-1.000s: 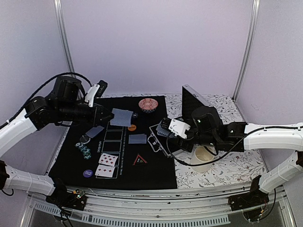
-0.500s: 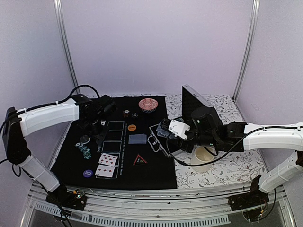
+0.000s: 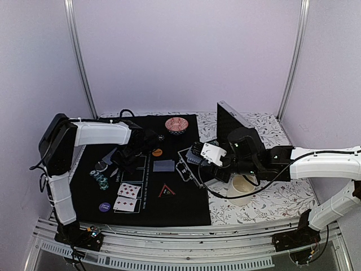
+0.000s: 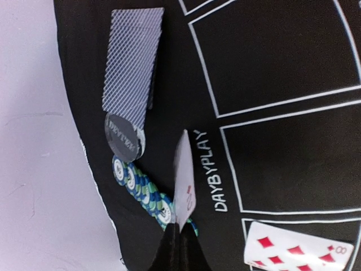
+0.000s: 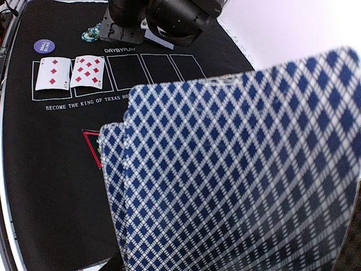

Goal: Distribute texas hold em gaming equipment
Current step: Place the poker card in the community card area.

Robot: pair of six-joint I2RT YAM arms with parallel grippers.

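A black mat [image 3: 183, 199] covers the left part of the table [image 3: 276, 199], whose flowered cloth shows to the right. A red patterned bowl [image 3: 176, 125] sits at the mat's far edge. An open black case [image 3: 228, 122] stands just beside the mat's right edge, lid up. A white cup [image 3: 242, 193] stands on the cloth near the case.

left arm [image 3: 98, 132]: chunky white shells, black joints
right arm [image 3: 327, 162]: same white shells, black wrist end
wrist camera [image 3: 213, 152]: little white box
cable [image 3: 217, 192]: thin, black, hanging in a loose loop
left gripper [image 4: 179, 234]: slim matte black fingers
bases [image 3: 84, 237]: black blocks
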